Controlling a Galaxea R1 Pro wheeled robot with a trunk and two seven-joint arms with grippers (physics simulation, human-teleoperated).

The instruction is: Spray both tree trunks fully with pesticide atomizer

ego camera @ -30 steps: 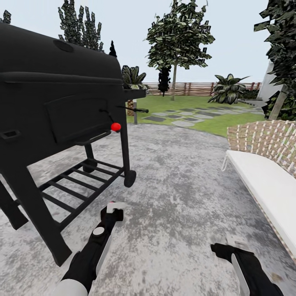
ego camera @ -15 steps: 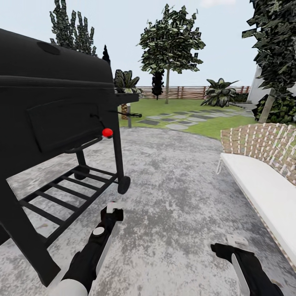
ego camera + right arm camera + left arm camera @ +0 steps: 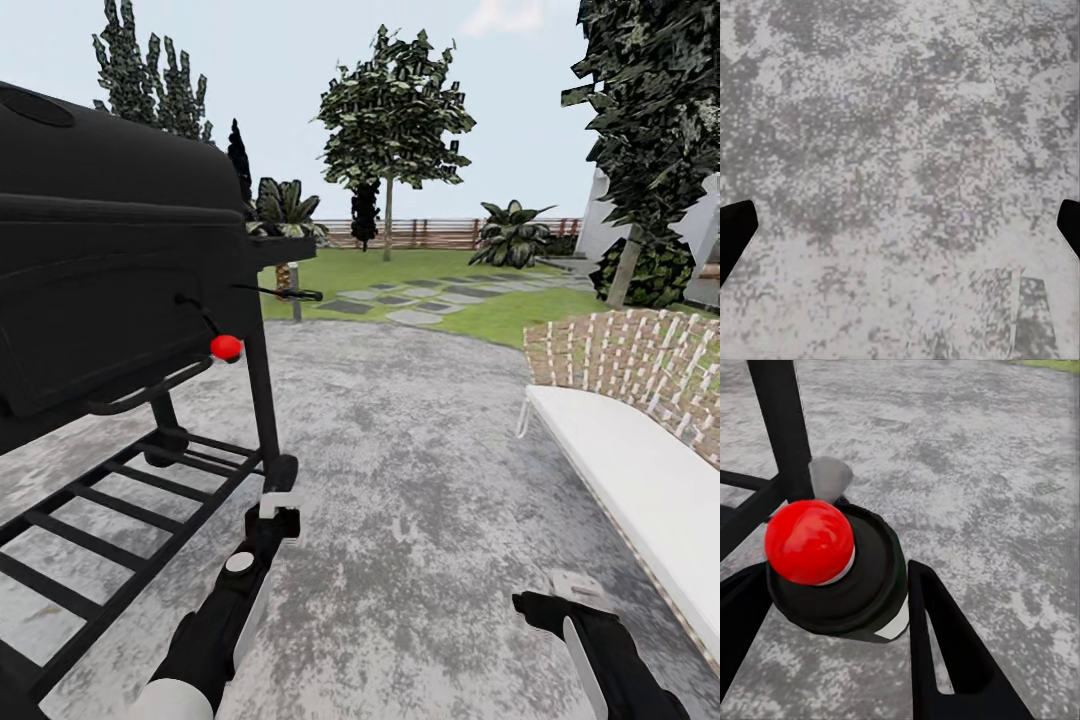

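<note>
With the left gripper point(image 3: 832, 607) clamped on the pesticide atomizer point(image 3: 840, 574) and the right gripper point(image 3: 900, 225) spread wide and empty, drive on past the black grill point(image 3: 110, 250) – keeping the bottle steady – toward the tree point(image 3: 388, 215) on the lawn point(image 3: 400, 268).

No words, numbers or signs to read anywhere. White label patch on the pesticide atomizer point(image 3: 897, 628) blank as far as can be seen.

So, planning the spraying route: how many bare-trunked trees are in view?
2. The far tree stands on the lawn by the fence; the near tree is at right beyond the bench. The grill may hide more.
</note>
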